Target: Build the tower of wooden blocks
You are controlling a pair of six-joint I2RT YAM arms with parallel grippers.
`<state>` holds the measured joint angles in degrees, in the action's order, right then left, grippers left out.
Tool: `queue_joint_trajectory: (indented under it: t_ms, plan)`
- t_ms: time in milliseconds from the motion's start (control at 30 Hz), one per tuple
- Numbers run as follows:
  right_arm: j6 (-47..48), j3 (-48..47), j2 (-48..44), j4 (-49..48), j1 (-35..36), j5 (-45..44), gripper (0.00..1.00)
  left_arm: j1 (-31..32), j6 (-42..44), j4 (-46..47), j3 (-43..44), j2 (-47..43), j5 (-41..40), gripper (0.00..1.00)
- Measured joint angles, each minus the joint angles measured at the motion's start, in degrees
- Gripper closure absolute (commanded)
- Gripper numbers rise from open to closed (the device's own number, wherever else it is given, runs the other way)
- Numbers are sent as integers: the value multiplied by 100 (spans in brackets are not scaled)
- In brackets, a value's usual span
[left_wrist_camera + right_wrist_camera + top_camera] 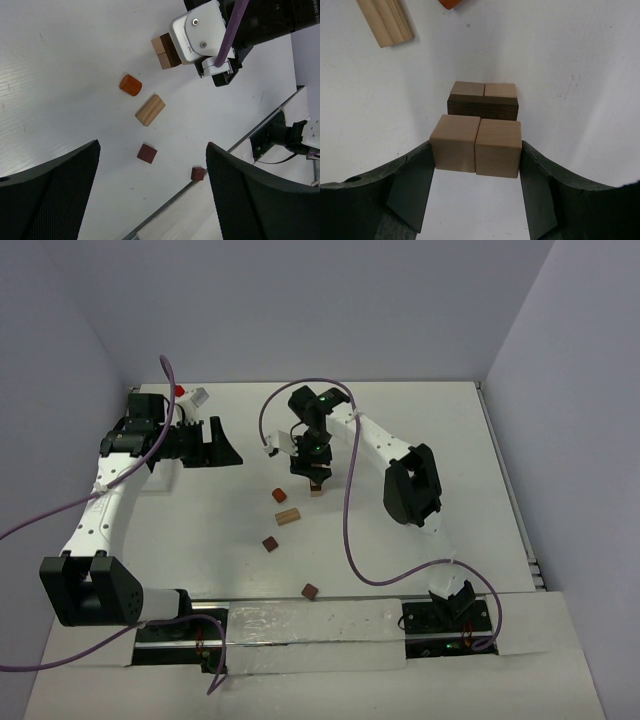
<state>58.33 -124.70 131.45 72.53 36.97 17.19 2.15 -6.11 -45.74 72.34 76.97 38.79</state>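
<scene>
Left pincer: fingers wide apart, nothing between them. It hovers at the far left of the white surface, about 10 o'clock from the tower and well apart from every block.

Loose pieces, top view, trail off toward 7 o'clock from the tower:
- small orange-red wooden cylinder, nearest the tower
- pale tan wooden bar, lying flat just beyond it
- dark reddish-brown wooden cube
- second reddish-brown cube, alone at 6 o'clock near the surface's front edge

Tower, mid-surface: two pale base cubes side by side, with a dark brown wooden bar laid across them.

Right pincer, directly over the tower, clamps two pale tan wooden cubes. They touch each other, with one finger on each outer face. Cannot tell whether they rest on the dark bar.
</scene>
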Motion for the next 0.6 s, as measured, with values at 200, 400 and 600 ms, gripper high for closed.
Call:
queue_joint_trajectory:
  t_ms: [200,400,600]
  plan:
    - [-22,0,5,0,0,-2,67,-2,0,0,-2,0,54,7]
    - [-39,0,9,-2,0,-4,65,-9,0,0,-2,0,65,7]
    - [-39,0,23,-4,0,-22,64,-19,0,-4,-29,0,74,7]
